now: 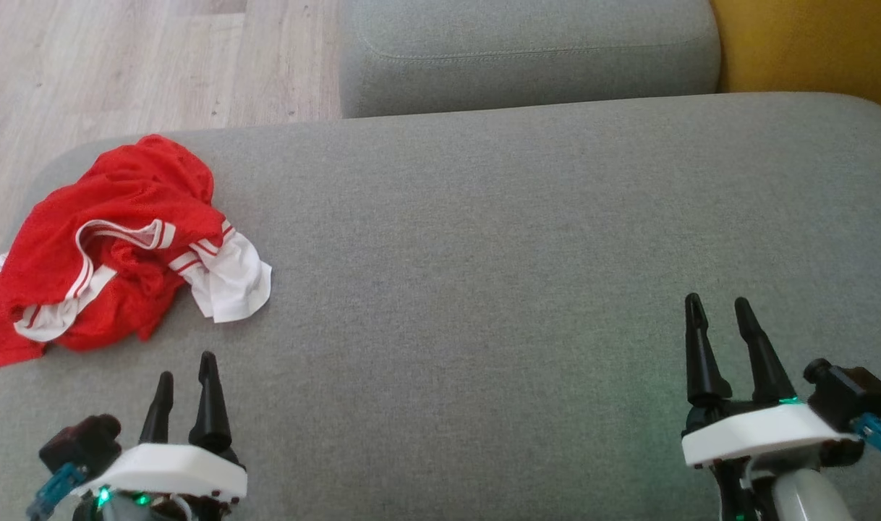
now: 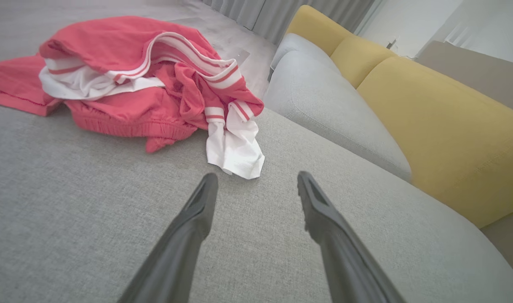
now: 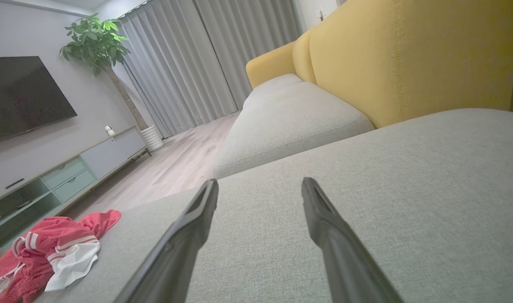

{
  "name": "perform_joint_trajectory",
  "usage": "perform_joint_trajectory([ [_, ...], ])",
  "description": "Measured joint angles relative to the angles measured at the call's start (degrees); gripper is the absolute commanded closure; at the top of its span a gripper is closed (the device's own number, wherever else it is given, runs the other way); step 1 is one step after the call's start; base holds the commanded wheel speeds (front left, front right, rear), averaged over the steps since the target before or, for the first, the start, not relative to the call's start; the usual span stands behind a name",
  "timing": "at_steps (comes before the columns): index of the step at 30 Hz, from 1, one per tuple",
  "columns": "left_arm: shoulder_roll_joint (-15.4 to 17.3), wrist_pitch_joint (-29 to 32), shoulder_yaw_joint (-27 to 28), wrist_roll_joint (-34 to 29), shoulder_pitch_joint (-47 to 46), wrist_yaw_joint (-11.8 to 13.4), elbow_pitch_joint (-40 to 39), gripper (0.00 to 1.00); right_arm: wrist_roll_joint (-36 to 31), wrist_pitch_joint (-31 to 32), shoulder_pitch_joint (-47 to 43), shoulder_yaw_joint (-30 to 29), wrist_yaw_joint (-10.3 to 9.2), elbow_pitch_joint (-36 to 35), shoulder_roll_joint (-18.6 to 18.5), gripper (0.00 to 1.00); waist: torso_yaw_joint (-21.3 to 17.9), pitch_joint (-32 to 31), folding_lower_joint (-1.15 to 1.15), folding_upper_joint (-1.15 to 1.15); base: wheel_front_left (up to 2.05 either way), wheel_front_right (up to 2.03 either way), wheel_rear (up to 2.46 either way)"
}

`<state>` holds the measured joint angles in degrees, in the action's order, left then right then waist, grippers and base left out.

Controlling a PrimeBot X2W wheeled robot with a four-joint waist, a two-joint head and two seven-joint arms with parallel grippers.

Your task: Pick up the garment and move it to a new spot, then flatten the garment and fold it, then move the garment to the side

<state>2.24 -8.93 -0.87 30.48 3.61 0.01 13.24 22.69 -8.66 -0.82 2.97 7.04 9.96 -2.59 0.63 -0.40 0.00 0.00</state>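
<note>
Jaws stand wide on both sides: the left end effector (image 1: 186, 365) and the right end effector (image 1: 717, 299) hover empty over the grey sofa seat (image 1: 484, 253), holding nothing. Just beyond the left one, near the seat's left edge, the garment (image 1: 122, 239) lies crumpled in a heap, red mesh with white striped trim. It looks light, limp and loosely woven, so I'd expect it to bunch and drape rather than slide; a pinch on the thick striped hem or the white flap nearest the left end effector seems the surest hold. Farther back sit another grey cushion (image 1: 527, 58) and the yellow backrest (image 1: 809, 43).
</note>
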Motion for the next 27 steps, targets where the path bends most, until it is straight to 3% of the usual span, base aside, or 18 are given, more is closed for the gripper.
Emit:
perform_joint_trajectory([
  [27,0.22,-4.41,-0.44,-19.71,1.05,-0.43,-0.71,0.0,-13.28,-4.55,-1.16,-0.24,0.0,2.36,0.02,0.0,-0.09,0.16,0.0,0.0,0.0,0.0,0.0],
])
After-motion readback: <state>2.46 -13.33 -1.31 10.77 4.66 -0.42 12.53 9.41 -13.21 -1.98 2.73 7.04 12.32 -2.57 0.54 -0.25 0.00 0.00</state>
